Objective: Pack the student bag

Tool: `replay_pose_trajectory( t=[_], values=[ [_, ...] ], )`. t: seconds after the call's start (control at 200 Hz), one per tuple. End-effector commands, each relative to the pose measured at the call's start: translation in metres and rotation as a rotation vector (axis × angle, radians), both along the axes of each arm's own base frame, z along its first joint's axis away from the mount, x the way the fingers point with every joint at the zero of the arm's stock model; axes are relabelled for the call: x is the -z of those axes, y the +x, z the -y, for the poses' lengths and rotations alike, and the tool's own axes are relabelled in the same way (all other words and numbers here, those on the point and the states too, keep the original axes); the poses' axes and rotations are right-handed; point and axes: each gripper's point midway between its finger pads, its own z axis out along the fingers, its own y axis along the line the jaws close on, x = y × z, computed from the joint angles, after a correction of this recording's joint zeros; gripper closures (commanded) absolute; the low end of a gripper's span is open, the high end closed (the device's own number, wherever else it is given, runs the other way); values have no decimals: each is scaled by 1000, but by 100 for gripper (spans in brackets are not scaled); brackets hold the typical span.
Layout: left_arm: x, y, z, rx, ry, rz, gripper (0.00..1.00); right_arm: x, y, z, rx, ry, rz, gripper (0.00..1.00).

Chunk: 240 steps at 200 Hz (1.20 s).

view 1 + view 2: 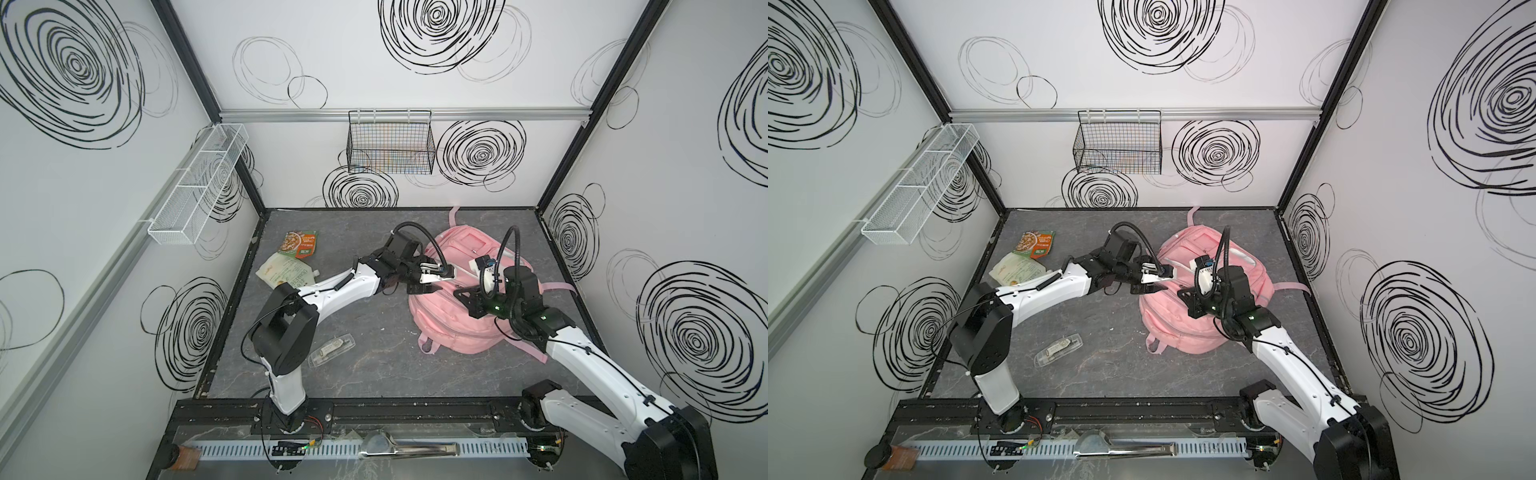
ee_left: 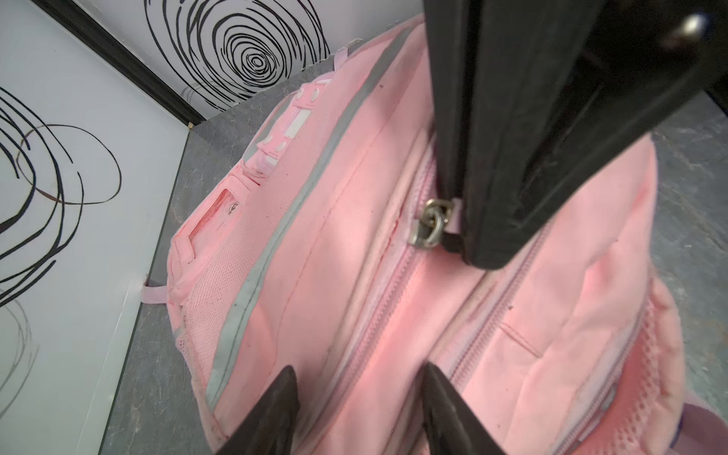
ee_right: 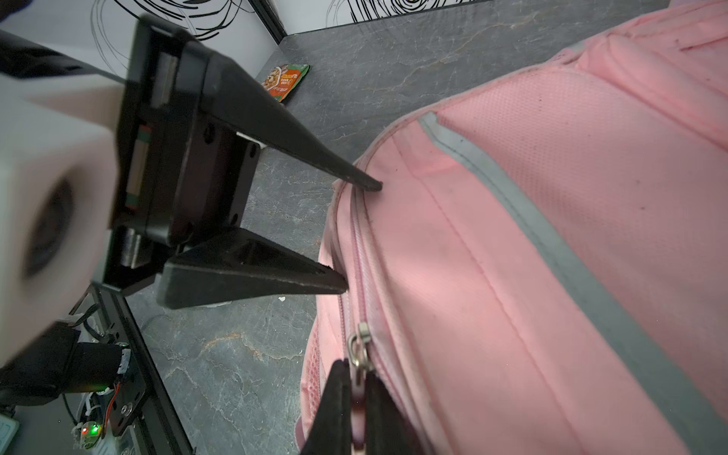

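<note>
One student bag (image 1: 449, 328), right gripper (image 3: 356, 369) pinching zipper (image 3: 361, 342)

Counter (image 1: 374, 374): dark grey, pale marble veins, black frame round edges.
Bag (image 1: 453, 328): pink, biggest item, lying flat on right half, pocket side up; small loop at near left corner resting on counter, straps trailing out at back and right.
Packet (image 1: 300, 243): orange and green, flat, back left.
Pouch (image 1: 286, 272): pale, flat, just in front of packet, edges touching or overlapping, cannot tell which.
Case (image 1: 332, 349): clear, flat, left of middle, well apart from bag and pouch.
</note>
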Motion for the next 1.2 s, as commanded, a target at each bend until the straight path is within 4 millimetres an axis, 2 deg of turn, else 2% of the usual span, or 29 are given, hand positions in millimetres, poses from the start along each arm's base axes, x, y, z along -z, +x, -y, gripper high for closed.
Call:
replay_pose_trajectory(
  t=[0.0,0.225,0.6,0.675,0.876,0.956,1.066,1.196],
  values=[
    [-16,5,-3,28,-45,46,46,-41,0,-13,-76,66,123,100],
    [-36,-5,-9,88,-94,26,44,-40,1,-14,-77,67,124,100],
    [-12,13,1,37,-54,18,46,-40,-3,-15,-87,77,117,100],
    [-16,18,3,17,-69,32,46,-41,-3,-16,-92,80,116,100],
    [-34,7,9,92,-133,42,49,-41,-4,-16,-96,85,112,100],
    [-25,7,11,99,-104,44,54,-42,-4,-17,-99,91,112,100],
    [0,7,11,100,-13,41,57,-47,-4,-17,-101,94,121,100],
    [21,10,4,85,55,36,70,-54,-3,-16,-97,98,139,100]
  ],
)
